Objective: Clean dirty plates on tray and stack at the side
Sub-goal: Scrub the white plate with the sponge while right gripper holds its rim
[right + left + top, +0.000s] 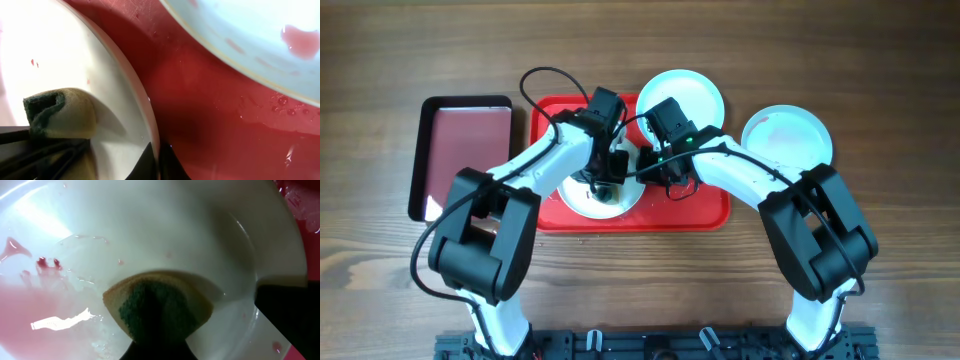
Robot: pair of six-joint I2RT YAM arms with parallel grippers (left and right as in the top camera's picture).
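A white plate (582, 203) with red smears lies on the red tray (705, 212). My left gripper (605, 185) is shut on a yellow-and-green sponge (157, 305) and presses it onto that plate (210, 235), with red smears to the sponge's left. My right gripper (665, 180) is shut on the plate's right rim (150, 125), one finger on each side. The sponge also shows in the right wrist view (60, 112). A pale mint plate (682, 92) with a pink puddle lies over the tray's far edge (250, 35). Another pale plate (786, 135) sits on the table to the right.
A smaller black-rimmed maroon tray (460, 155) lies on the wooden table to the left of the red tray. Water drops and pink liquid wet the red tray floor (210, 100). Both arms cross over the tray's middle.
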